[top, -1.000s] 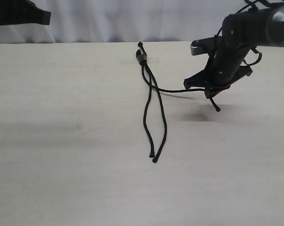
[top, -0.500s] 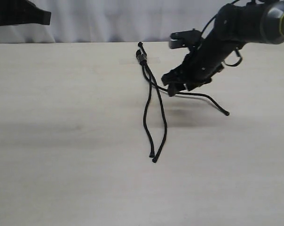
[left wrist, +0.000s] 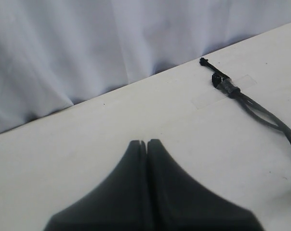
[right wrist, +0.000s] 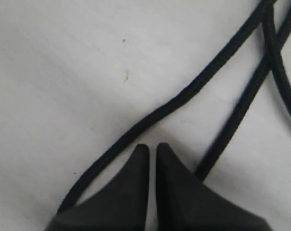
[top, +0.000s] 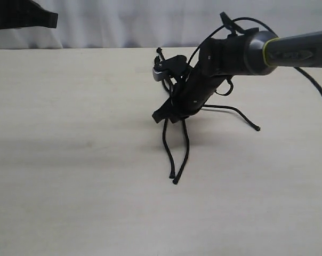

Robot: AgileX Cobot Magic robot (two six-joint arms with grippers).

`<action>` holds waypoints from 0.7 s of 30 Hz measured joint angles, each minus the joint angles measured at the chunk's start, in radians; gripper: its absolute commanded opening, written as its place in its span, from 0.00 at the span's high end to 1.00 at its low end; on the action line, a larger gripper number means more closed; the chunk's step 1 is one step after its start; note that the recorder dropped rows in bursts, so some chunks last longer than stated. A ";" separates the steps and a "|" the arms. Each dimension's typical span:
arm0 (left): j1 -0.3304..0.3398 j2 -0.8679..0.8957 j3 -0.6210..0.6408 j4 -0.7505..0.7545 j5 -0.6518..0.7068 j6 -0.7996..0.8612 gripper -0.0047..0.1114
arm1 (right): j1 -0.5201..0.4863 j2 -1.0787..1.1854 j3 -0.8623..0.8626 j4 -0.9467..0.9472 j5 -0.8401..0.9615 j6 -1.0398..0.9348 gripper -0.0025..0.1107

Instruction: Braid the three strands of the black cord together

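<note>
exterior view
black cord (top: 161, 64): knotted end at the far middle of the worktop (top: 70, 160), lying flat.
three strands (top: 186, 144): two running side by side toward the near edge, tips close together; the third bending off to the right, its tip well apart from the others.
right claw (top: 167, 114): reached across the middle, low over the two near-running strands, just near of the knotted end (contact not clear from here).
left arm (top: 22, 18): dark shape at the far left corner, well apart from the black cord.

left wrist view
left claw (left wrist: 147, 144): clenched, fingers pressed flat together, nothing between, above bare worktop.
clear tape (left wrist: 203, 98): laid over the bound end of the black cord, near the far edge.
white cloth (left wrist: 87, 48): hanging behind that far edge.

right wrist view
right claw: clenched to a hairline gap, nothing between the tips, close above the worktop.
strands here: one passing just beyond the fingertips, apart from them; another slipping out of sight behind one finger.
</note>
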 measured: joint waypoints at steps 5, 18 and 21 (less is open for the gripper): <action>0.000 0.000 0.000 0.000 0.000 0.000 0.96 | 0.053 0.035 -0.003 -0.012 -0.007 0.007 0.94; 0.000 0.000 0.000 0.000 0.002 0.000 0.96 | 0.218 0.015 -0.213 -0.144 0.181 0.103 0.94; 0.000 0.000 0.000 0.000 0.002 0.000 0.96 | 0.155 -0.022 -0.228 -0.242 0.220 0.188 0.94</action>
